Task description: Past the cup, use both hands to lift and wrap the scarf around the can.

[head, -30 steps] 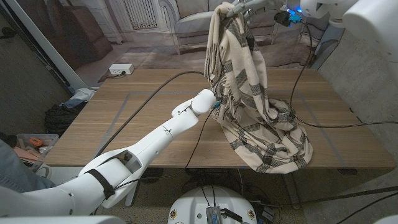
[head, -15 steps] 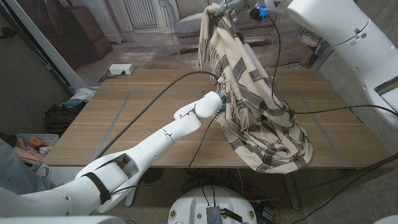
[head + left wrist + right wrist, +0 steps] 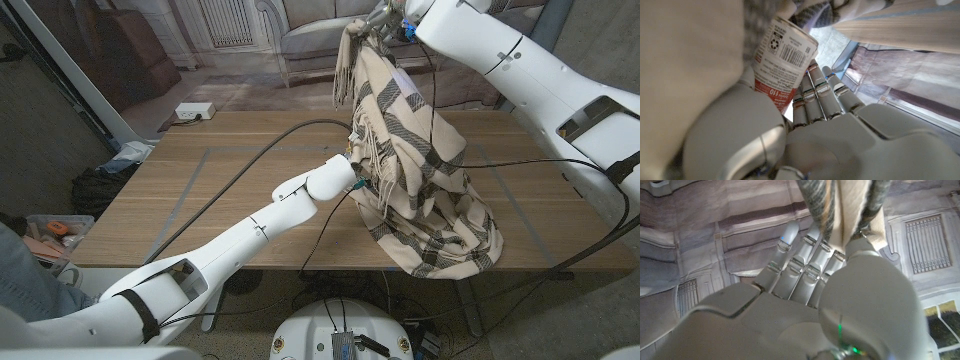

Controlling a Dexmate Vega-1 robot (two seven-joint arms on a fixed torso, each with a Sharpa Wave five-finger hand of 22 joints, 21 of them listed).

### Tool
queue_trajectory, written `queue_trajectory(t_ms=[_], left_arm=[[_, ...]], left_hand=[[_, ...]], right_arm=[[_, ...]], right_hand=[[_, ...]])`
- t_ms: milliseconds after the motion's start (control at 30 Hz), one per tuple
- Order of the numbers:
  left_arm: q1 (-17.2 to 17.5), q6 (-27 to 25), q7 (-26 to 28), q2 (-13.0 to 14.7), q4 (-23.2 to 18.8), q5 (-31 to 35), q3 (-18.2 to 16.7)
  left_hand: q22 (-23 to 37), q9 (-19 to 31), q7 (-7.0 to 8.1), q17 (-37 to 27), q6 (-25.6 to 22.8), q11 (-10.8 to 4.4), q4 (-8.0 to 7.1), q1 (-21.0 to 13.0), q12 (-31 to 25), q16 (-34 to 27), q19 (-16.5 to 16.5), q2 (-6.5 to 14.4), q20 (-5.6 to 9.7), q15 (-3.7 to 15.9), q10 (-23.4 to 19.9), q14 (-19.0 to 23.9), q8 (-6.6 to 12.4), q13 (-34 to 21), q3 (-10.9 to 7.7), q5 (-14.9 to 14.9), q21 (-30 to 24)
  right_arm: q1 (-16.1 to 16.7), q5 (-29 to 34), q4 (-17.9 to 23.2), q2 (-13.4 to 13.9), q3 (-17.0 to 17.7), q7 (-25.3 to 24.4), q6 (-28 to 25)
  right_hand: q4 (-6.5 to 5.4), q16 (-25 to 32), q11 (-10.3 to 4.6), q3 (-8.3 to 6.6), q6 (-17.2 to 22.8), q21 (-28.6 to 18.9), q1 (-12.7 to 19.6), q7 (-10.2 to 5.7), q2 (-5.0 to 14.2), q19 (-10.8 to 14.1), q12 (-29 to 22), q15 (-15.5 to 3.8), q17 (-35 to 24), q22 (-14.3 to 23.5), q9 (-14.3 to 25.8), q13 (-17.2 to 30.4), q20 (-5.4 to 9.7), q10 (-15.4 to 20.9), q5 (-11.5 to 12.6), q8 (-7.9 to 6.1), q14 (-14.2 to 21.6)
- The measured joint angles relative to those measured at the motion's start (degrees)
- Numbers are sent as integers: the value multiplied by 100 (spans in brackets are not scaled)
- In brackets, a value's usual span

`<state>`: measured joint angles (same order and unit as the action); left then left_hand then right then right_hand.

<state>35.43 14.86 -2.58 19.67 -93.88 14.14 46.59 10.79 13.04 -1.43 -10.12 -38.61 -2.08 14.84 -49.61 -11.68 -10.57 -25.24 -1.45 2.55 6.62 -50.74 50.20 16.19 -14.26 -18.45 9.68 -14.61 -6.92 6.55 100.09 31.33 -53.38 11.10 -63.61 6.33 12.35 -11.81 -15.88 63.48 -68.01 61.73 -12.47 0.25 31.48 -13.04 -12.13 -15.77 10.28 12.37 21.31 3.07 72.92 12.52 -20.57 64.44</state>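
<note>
A beige scarf (image 3: 420,190) with dark stripes hangs from my right hand (image 3: 386,17), raised high over the far side of the table, and its lower end is heaped on the wood near the front edge. In the right wrist view, my right hand (image 3: 805,300) pinches the gathered scarf (image 3: 850,205) between thumb and fingers. My left hand (image 3: 338,181) reaches into the hanging folds at mid-table. In the left wrist view, my left hand (image 3: 815,105) grips a red-and-white can (image 3: 785,55) with a barcode, and the scarf (image 3: 685,60) presses against the can's side and top.
The wooden table (image 3: 230,180) has taped lines and a black cable (image 3: 250,150) across its left half. More cables (image 3: 520,165) trail over the right side. A sofa (image 3: 300,30) stands behind. A person's sleeve (image 3: 20,270) shows at the left edge.
My right arm has swung in from the upper right, carrying the scarf's top slightly right and lower. My left hand edged up and right, deeper into the folds.
</note>
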Motion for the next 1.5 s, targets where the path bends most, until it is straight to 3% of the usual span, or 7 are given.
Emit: queue_trajectory(t_ms=[233, 533, 700, 900, 1100, 1500], left_arm=[[96, 255, 46, 132, -193, -224, -86], [155, 537, 102, 195, -211, -580, -215], [209, 620, 175, 212, -184, -756, -325], [248, 656, 272, 195, -137, -902, -441], [234, 732, 291, 140, -10, -1013, -494], [114, 991, 292, -16, 210, -1197, -575]], left_hand=[[0, 62, 0, 0, 0, 0, 25, 0, 0, 0, 0, 0, 0, -8, 0, -8, 42, -12, -25, -12, 0], [0, 122, 0, 0, 0, 0, 24, 0, 1, 0, -1, 0, 0, -9, 0, -7, 99, -47, -24, 11, 0], [0, 149, 0, 0, 0, 0, 24, 0, -22, 0, -1, 0, 0, -9, 0, -7, 142, -56, -24, 11, 0], [0, 198, 0, 0, 0, -1, 23, 0, -22, 0, -1, 0, 0, -10, 1, -7, 145, -79, -23, 10, 0], [0, 212, 0, 0, 0, -1, 23, 0, -22, 0, -1, 0, 0, -10, 0, -7, 185, -81, -23, 5, 0], [0, 256, 0, 0, 0, -1, 49, 0, -21, 0, -1, 0, 0, -16, 1, 8, 231, -106, -49, -1, 0]], right_arm=[[-30, 543, -640, 5, -257, 196, 43], [101, 1240, -882, 289, -402, 588, -97], [235, 1391, -728, 553, -382, 739, -248], [428, 1576, -246, 1020, -303, 1070, -672], [442, 1597, 117, 1377, -409, 1331, -1024], [662, 1155, 518, 1909, -431, 1663, -1462]], right_hand=[[8, 0, 16, 56, 2, 0, 34, -2, 17, 43, 0, -15, 61, 0, 4, -107, 0, 32, 1, 67, 15], [0, 0, 22, 95, 61, 0, 104, -1, 19, 105, 0, -37, 114, -1, 40, -192, 0, 38, 0, 133, 58], [-15, 45, 22, 111, 60, 0, 78, -1, 44, 146, 0, -37, 107, -1, 53, -192, 0, 38, -1, 178, 58], [1, 45, 2, 94, 50, 21, 81, 7, 73, 176, -40, -60, 98, -1, 114, -180, -10, 60, -34, 201, 80], [173, 45, -18, -82, -47, 45, 52, 18, 133, 175, -74, -44, 45, -1, 175, -69, -10, 81, -186, 125, 63], [213, 45, -2, -328, -59, 44, -31, 28, 87, 189, -73, -26, 34, -16, 169, -85, 5, 145, -192, 57, 45]])
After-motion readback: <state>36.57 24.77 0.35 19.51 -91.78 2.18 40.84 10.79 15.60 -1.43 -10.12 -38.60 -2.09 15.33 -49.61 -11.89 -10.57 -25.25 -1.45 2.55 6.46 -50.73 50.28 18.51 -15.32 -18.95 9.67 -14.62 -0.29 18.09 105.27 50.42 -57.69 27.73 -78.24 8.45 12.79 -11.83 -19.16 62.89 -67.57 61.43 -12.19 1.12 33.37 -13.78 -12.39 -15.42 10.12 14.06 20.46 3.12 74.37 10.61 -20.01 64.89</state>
